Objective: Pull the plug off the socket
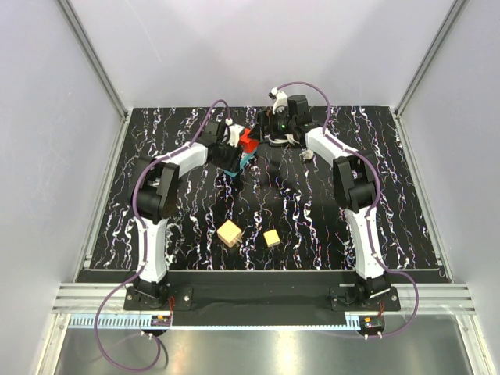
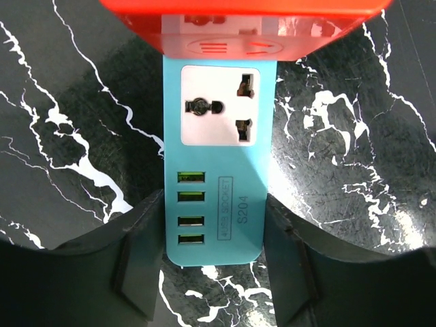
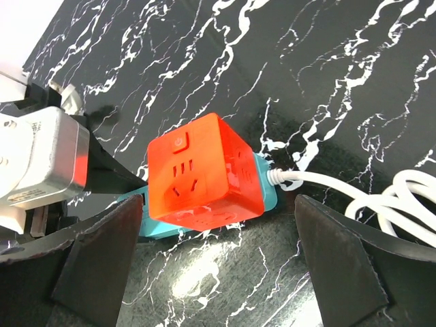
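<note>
The teal-blue socket [image 2: 218,170] lies flat on the black marbled table, with an orange cube plug [image 2: 238,27] seated on its far end. My left gripper [image 2: 212,231] is shut on the socket's near end, one finger against each long side by the USB ports. In the top view the socket [image 1: 244,162] and plug [image 1: 248,141] sit at the back centre, with the left gripper [image 1: 230,156] beside them. My right gripper [image 3: 218,203] is open wide above the plug [image 3: 204,174], its fingers apart from it on both sides. The socket's white cord [image 3: 327,180] leaves its end to the right.
Two yellow wooden blocks [image 1: 230,233] [image 1: 271,237] lie near the front edge of the table. The white cord coils [image 3: 409,197] lie right of the socket. Grey walls with metal frame rails close in the table on three sides.
</note>
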